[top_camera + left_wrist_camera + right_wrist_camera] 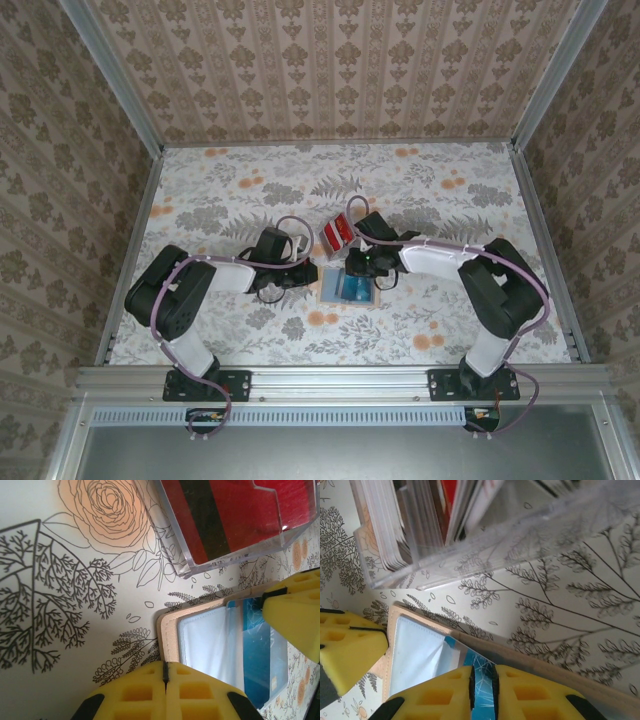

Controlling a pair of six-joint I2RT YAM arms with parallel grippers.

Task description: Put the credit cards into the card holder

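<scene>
Top external: card holder (325,287) open on tabletop (230,200) | left pincer (165,672) pinching its edge | right pincer (482,672) part open over blue card (469,659), seemingly part-inserted | red credit cards (240,520) waiting in clear box (185,567) beside, undone.

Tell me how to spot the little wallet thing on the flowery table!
Look at the middle of the flowery table. Just on the near side of the clear box of red cards lies the card holder, opened flat. It has a tan rim and a pale bluish inside with a blue card on it, unlike the see-through box.
</scene>
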